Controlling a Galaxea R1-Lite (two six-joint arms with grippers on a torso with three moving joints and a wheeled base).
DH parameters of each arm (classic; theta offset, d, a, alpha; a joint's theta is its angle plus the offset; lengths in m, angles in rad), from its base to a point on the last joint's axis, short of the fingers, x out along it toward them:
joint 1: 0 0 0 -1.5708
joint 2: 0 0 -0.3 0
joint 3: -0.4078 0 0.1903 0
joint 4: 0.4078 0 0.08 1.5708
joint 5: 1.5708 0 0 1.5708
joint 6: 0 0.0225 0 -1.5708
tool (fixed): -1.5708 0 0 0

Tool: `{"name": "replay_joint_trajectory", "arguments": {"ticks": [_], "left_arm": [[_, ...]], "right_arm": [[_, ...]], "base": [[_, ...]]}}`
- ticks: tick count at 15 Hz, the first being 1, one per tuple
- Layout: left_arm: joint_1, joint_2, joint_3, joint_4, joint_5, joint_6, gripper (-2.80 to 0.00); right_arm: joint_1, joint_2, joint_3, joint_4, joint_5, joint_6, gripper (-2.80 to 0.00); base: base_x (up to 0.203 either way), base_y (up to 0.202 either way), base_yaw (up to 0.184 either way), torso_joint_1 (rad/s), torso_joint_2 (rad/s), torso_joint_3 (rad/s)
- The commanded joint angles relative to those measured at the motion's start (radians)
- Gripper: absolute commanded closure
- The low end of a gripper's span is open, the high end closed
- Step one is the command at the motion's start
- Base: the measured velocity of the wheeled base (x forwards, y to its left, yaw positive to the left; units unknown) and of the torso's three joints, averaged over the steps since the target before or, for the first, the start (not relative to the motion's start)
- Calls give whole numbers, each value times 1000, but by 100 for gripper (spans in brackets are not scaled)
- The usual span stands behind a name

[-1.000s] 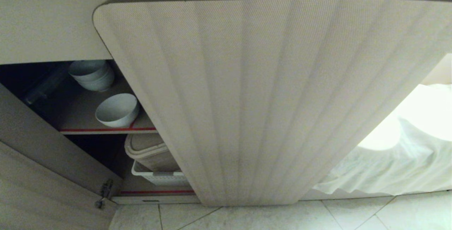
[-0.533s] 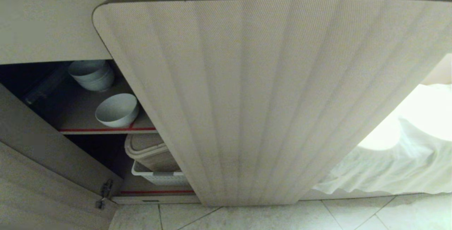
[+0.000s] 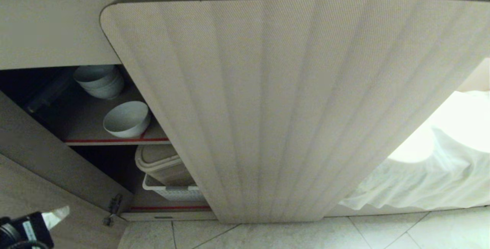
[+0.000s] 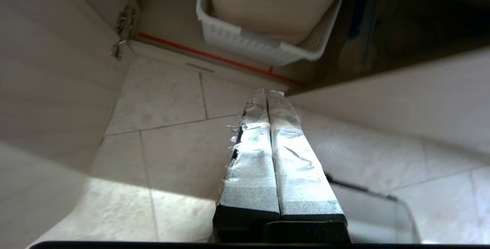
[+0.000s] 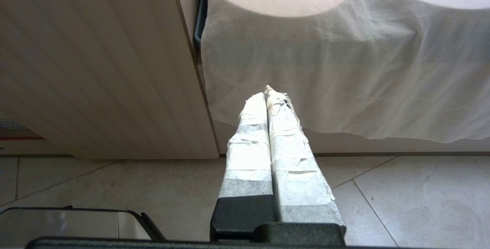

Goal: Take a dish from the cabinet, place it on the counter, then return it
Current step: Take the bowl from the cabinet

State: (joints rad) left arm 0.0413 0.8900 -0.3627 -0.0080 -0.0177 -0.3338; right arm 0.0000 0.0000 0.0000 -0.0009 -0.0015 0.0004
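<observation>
Dish: a single white bowl, the dish (image 3: 127, 119), sits upright on the upper shelf (image 3: 115, 140) of the cabinet (image 3: 268, 107), left of centre in the head view, just behind the shelf's red edge strip.
Stack: nested white bowls (image 3: 98, 81) stand farther back on the same shelf, above the dish in the frame and apart from it.
Cabinet: its broad fluted door (image 3: 291, 134) fills the middle of the head view; the opening lies at the left, dark inside, with a steel hinge (image 3: 113, 210) at lower left.
Lower shelf: a white perforated basket (image 4: 264, 46) holds a beige lidded container (image 4: 283, 4), at the top of the left wrist view.
Left gripper: the left gripper (image 4: 266, 93) shows at the bottom left corner of the head view; in its wrist view the taped fingers (image 4: 252, 153) are pressed together on nothing, above the tiled floor (image 4: 168, 153) in front of the cabinet's base.
Right gripper: the right gripper (image 5: 266, 91), seen only in its wrist view, has taped fingers closed and empty, pointed toward a white cloth (image 5: 344, 69) draped beside the door.
Counter: the counter (image 3: 57, 31) appears as a pale band across the top of the head view.
</observation>
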Motion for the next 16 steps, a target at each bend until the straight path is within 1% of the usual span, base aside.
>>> {"name": "replay_joint_trajectory", "arguments": {"ticks": [1, 2, 4, 5, 7, 9, 11, 12, 14, 16], "left_arm": [[0, 134, -13, -39, 1, -19, 0], [0, 159, -22, -44, 2, -33, 0], [-1, 209, -55, -47, 7, -85, 0], [-4, 237, -70, -47, 22, -105, 0], [-27, 270, -97, -49, 58, -125, 0], [-43, 295, -115, -51, 59, -152, 0], [-56, 341, -124, -112, 62, -199, 0], [-61, 367, -124, -156, 74, -208, 0], [-74, 422, -132, -216, 104, -213, 0], [-76, 457, -169, -231, 121, -216, 0]], "right_arm": [[0, 0, 0, -1, 0, 0, 0], [1, 0, 0, 0, 0, 1, 0], [1, 0, 0, 0, 0, 0, 0], [2, 0, 0, -1, 0, 0, 0], [0, 0, 0, -1, 0, 0, 0], [2, 0, 0, 0, 0, 0, 0], [0, 0, 0, -1, 0, 1, 0], [0, 0, 0, -1, 0, 1, 0], [0, 0, 0, 0, 0, 0, 0], [0, 0, 0, -1, 0, 0, 0]], "base": [[0, 0, 0, 0, 0, 0], [0, 0, 0, 0, 0, 0], [0, 0, 0, 0, 0, 0], [0, 0, 0, 0, 0, 0], [0, 0, 0, 0, 0, 0], [0, 0, 0, 0, 0, 0], [0, 0, 0, 0, 0, 0], [0, 0, 0, 0, 0, 0], [0, 0, 0, 0, 0, 0], [0, 0, 0, 0, 0, 0]]}}
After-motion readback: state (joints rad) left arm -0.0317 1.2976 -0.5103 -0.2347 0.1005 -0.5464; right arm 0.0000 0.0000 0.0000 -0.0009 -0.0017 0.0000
